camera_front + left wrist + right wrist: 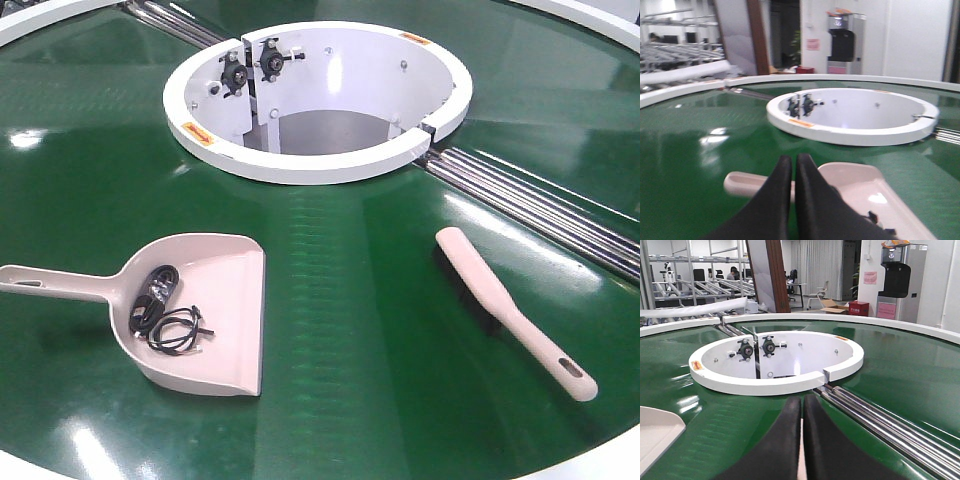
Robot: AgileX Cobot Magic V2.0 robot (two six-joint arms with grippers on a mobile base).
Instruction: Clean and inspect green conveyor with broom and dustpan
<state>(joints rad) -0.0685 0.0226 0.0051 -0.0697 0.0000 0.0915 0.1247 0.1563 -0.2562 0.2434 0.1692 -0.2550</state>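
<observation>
The green conveyor (340, 300) fills the front view. The beige-pink dustpan (200, 310) lies on it at the left with black cable scraps (165, 315) inside. The slim broom (510, 310) lies flat on the belt at the right, handle toward the near edge. Neither gripper shows in the front view. My left gripper (793, 159) is shut and empty, well short of the dustpan. My right gripper (802, 399) is shut; a thin beige sliver of the broom (801, 460) shows below, between the fingers. The dustpan's corner (655, 432) shows at that view's left.
The white hub ring (320, 165) with two black bearings stands at the belt's centre. Silver rollers (540, 205) run from it to the right, just beyond the broom's head. The belt's white outer rim (600, 455) is close to the broom's handle.
</observation>
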